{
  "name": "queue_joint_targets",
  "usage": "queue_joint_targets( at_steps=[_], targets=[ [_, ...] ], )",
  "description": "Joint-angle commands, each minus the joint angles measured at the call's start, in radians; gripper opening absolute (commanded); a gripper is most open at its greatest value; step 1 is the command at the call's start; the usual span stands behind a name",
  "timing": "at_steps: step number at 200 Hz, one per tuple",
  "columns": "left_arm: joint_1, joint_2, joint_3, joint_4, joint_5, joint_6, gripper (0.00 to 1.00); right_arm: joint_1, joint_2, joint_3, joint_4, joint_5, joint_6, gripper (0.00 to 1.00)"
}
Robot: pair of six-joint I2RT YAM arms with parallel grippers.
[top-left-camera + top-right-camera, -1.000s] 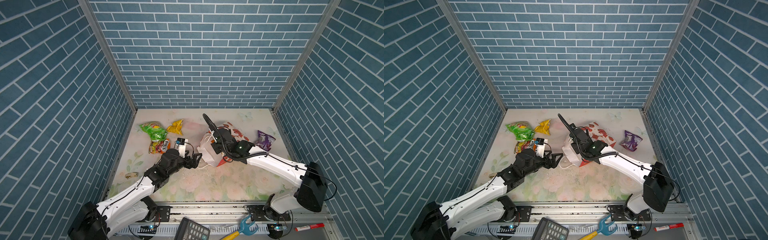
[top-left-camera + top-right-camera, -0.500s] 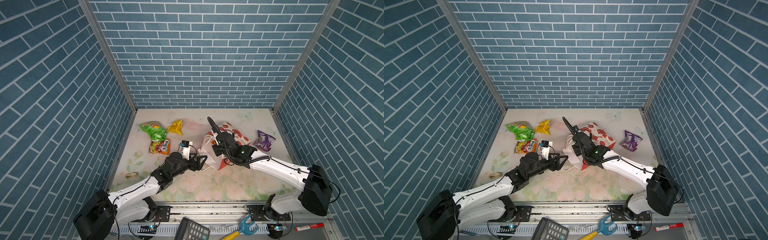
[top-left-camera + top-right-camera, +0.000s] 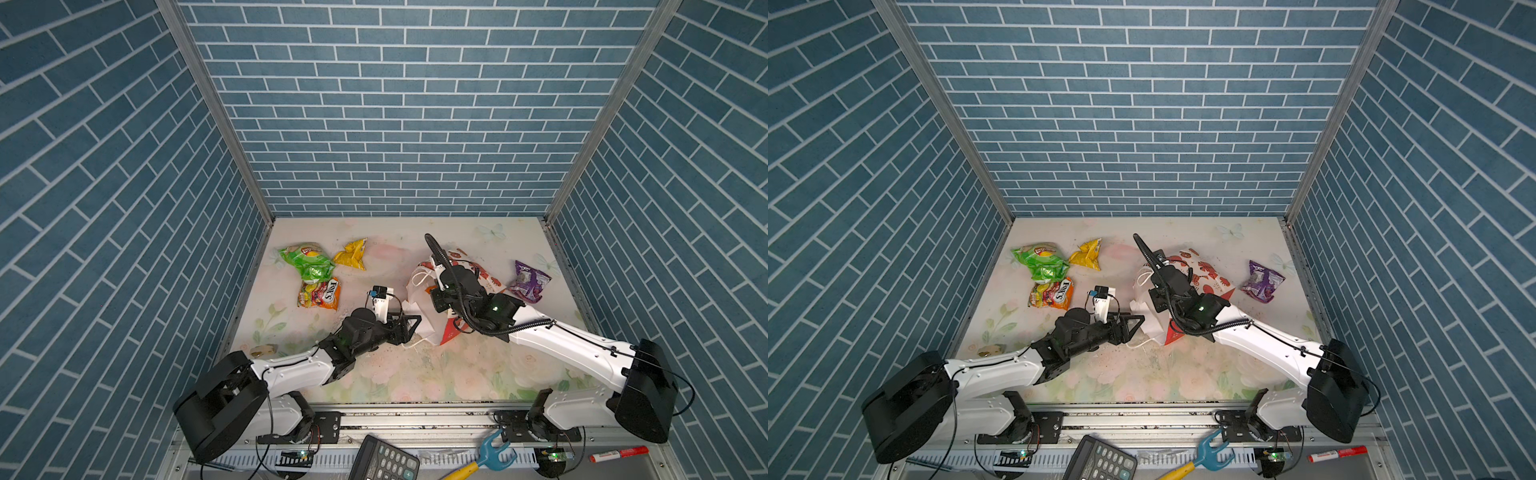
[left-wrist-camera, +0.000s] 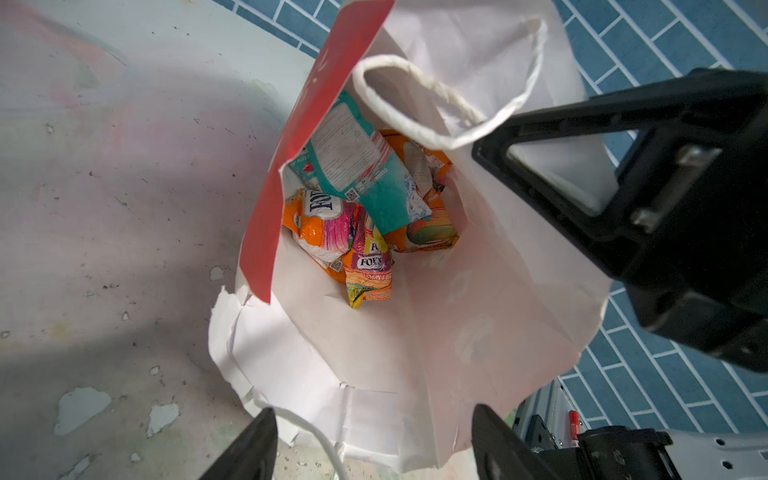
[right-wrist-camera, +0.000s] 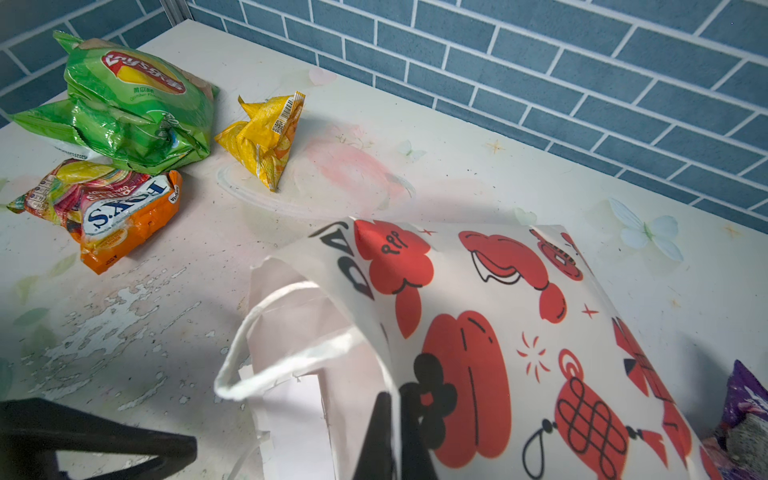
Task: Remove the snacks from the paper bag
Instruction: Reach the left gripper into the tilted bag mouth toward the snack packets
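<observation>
The paper bag [image 3: 417,291] [image 3: 1142,309] lies on its side, mouth toward my left arm. My right gripper [image 3: 437,296] [image 5: 395,401] is shut on its upper wall [image 5: 478,332], holding the mouth up. My left gripper [image 3: 412,322] [image 4: 372,419] is open at the mouth, its fingers on either side of the lower lip. Deep inside lie a teal-white packet [image 4: 357,166] and orange Fox's packets [image 4: 320,224]. On the table lie the green Lay's [image 3: 309,262], a yellow packet [image 3: 352,255], an orange Fox's [image 3: 319,294] and a purple packet [image 3: 528,282].
Blue brick walls close in the table at the back and both sides. A small brownish scrap [image 3: 262,351] lies at the front left. A calculator [image 3: 384,459], a blue-headed tool [image 3: 494,453] and a red marker [image 3: 619,453] rest on the front rail.
My left gripper has moved forward to the bag's mouth and its jaws have narrowed a little. The right gripper has shifted slightly right with the bag's wall in it.
</observation>
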Motion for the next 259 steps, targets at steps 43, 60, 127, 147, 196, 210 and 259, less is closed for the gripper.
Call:
queue_joint_targets(
  at_steps=[43, 60, 127, 147, 196, 210, 259],
  targets=[
    [-0.008, 0.056, 0.048, 0.095, 0.04, -0.027, 0.69, 0.001, 0.009, 0.018, -0.001, 0.032, 0.065, 0.0],
    [-0.008, 0.068, 0.053, 0.102, 0.04, -0.034, 0.68, 0.0, 0.01, 0.019, 0.002, 0.041, 0.064, 0.0],
    [-0.008, 0.153, 0.101, 0.122, 0.079, -0.083, 0.64, 0.0, 0.02, 0.041, 0.01, 0.045, 0.084, 0.0],
    [-0.008, 0.172, 0.112, 0.132, 0.079, -0.085, 0.63, 0.0, 0.014, 0.04, 0.007, 0.045, 0.101, 0.0],
    [-0.008, 0.211, 0.135, 0.157, 0.074, -0.083, 0.6, 0.0, -0.008, 0.042, 0.004, 0.046, 0.142, 0.0],
    [-0.008, 0.226, 0.143, 0.166, 0.077, -0.083, 0.6, 0.0, -0.011, 0.042, 0.0, 0.048, 0.149, 0.0],
    [-0.024, 0.289, 0.17, 0.202, 0.087, -0.054, 0.56, 0.0, -0.014, 0.033, -0.005, 0.06, 0.152, 0.0]
  ],
)
